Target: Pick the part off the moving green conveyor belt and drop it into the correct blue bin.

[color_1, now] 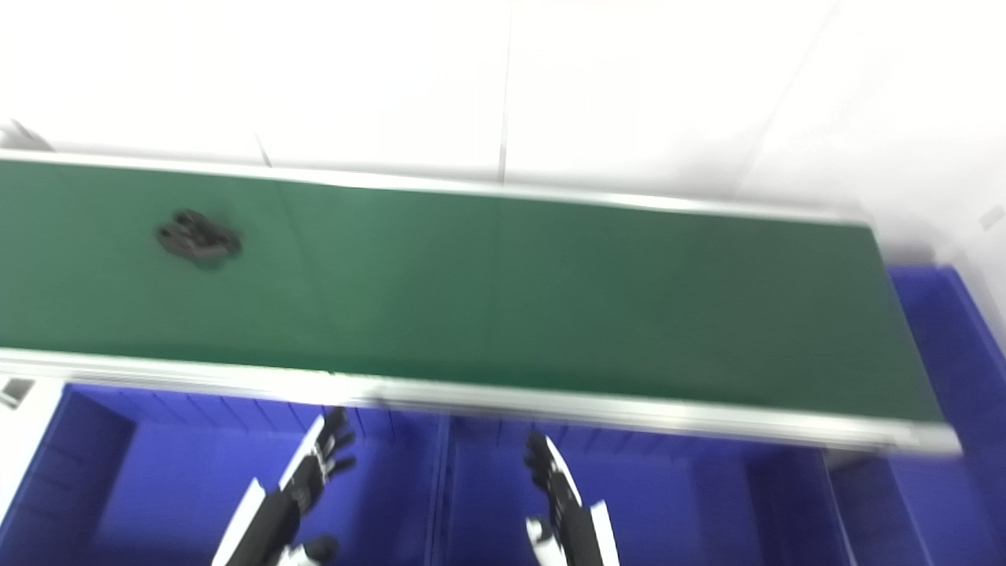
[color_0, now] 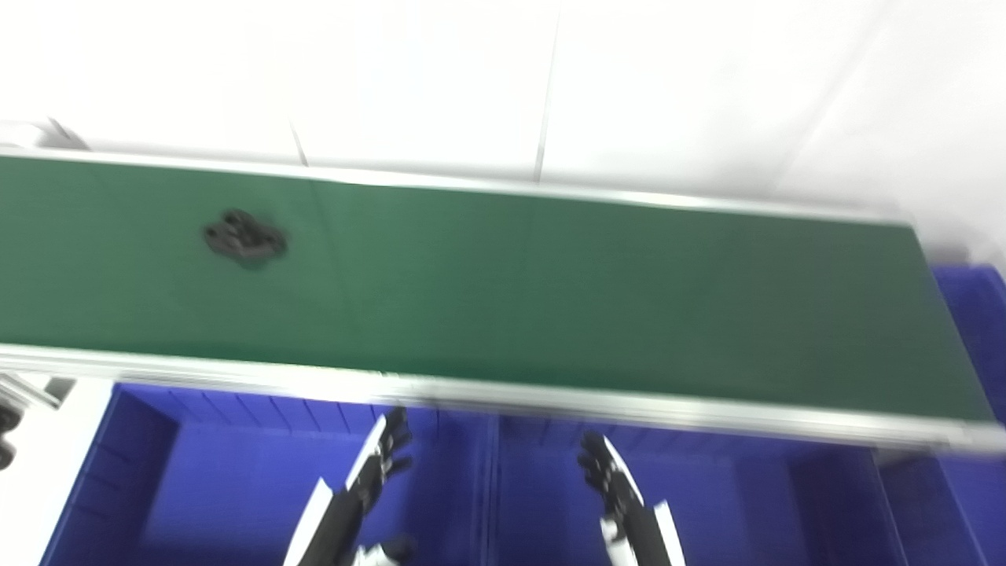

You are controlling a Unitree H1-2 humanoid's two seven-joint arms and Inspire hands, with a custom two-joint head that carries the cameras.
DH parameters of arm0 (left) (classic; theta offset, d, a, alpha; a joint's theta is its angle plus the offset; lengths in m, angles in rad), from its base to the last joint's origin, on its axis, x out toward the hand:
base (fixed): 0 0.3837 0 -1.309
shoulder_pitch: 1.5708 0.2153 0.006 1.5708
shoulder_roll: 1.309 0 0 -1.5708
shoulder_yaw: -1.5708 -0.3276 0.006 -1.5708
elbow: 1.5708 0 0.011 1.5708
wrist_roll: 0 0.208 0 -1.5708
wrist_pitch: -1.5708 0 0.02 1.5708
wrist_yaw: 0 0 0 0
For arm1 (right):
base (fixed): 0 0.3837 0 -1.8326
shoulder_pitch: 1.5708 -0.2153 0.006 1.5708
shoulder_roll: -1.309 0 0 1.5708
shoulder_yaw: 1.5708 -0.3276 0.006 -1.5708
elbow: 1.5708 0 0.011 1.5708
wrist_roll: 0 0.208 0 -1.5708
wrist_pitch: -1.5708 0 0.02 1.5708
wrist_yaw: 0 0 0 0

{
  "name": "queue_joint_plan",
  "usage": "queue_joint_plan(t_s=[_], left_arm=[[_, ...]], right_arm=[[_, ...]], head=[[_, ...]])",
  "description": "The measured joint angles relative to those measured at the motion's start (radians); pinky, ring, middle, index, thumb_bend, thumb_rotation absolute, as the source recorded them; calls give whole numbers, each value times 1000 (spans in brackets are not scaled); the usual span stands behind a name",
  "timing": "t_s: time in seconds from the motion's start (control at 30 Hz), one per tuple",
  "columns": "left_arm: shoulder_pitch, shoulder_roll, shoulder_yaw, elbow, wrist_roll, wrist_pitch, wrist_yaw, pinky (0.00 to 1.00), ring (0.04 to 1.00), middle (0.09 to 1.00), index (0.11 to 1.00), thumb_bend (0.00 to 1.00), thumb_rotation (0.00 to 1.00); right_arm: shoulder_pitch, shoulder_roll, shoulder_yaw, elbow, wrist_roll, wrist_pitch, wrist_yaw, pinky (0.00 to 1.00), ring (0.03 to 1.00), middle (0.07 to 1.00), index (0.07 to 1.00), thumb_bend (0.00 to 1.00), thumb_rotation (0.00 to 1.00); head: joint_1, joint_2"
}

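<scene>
A small black part [color_0: 244, 237] lies on the green conveyor belt [color_0: 550, 291] toward its left end; it also shows in the right eye view [color_1: 198, 237]. My left hand [color_0: 381, 460] is open and empty, held over the left blue bin [color_0: 228, 479] below the belt's near rail. My right hand [color_0: 609, 475] is open and empty over the middle blue bin [color_0: 723, 495]. Both hands are well away from the part. The picture is blurred.
A third blue bin [color_0: 974, 314] stands past the belt's right end. The belt's metal near rail [color_0: 503, 397] runs between my hands and the belt. A white wall lies beyond the belt.
</scene>
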Motion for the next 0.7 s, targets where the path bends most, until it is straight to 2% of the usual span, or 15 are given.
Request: queue_joint_plan(t_s=[0.07,0.2,0.33,0.37,0.53,0.7], left_arm=[[-7,8,-17,3,16,0,30,790,914,974,1000,835,871],[-26,27,-50,23,53,0,91,763,902,971,1000,828,892],[-33,54,-92,33,108,0,160,729,882,966,1000,827,958],[-34,62,-103,32,116,0,168,726,880,970,1000,821,948],[-37,64,-128,30,114,0,190,723,879,963,1000,810,944],[-63,68,-188,39,129,0,274,723,880,958,1000,809,927]], right_arm=[[-5,-3,-1,17,1,0,-2,904,900,913,922,873,1000],[-14,-10,-1,19,7,0,-11,921,905,912,925,856,1000],[-10,-10,-12,9,-25,0,-34,904,907,902,922,779,966],[-7,-10,-15,4,-34,0,-42,909,906,899,924,798,953],[48,-10,-25,-104,-31,-5,-54,898,891,884,921,823,936],[89,-13,-31,-162,-15,-5,-53,870,880,885,930,807,917]], head=[[12,-21],[28,-31],[15,-31],[9,-26],[18,-17],[49,-20]])
